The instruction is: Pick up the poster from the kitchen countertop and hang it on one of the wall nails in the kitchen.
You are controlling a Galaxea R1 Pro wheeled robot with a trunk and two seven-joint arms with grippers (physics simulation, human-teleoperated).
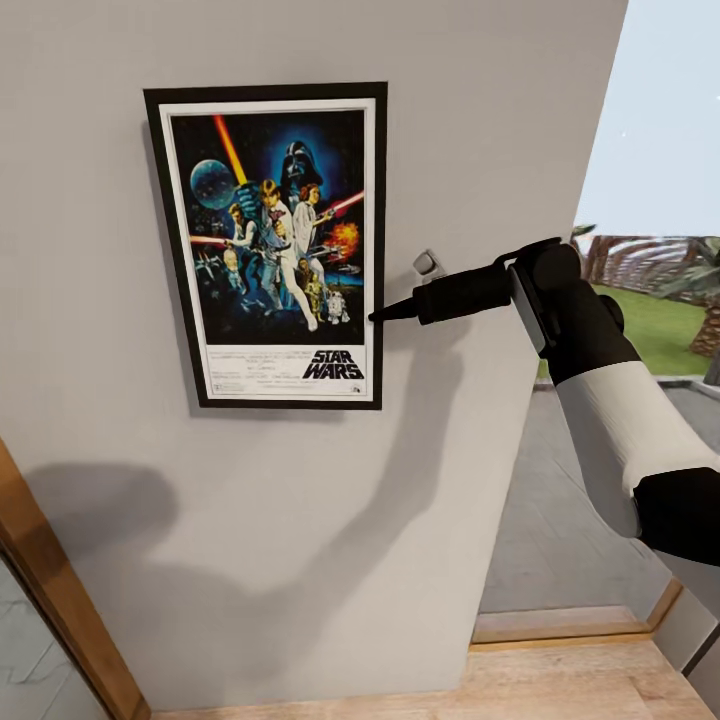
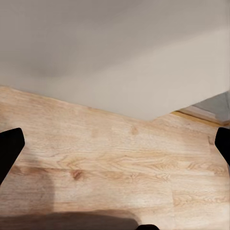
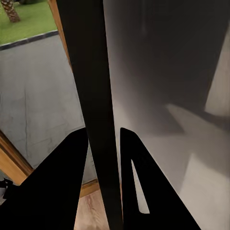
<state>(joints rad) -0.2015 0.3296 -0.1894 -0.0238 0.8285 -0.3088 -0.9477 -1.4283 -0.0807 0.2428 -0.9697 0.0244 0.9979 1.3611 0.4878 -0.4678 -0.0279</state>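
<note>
In front of the wall (image 1: 480,120), the poster (image 1: 270,245) – right fingers (image 3: 67,187) pinch its edge.

right arm (image 1: 610,420) is white forearm, black elbow and wrist, tapering to a black pointy gripper (image 1: 385,314).

The left gripper (image 2: 115,158) hangs with its two black fingertips (image 2: 8,149) spread wide apart, nothing between them. Beyond them lies a light wooden plank floor (image 2: 110,167), meeting the foot of a plain light grey wall (image 2: 110,52). A dark shadow crosses the floor's near edge.
</note>
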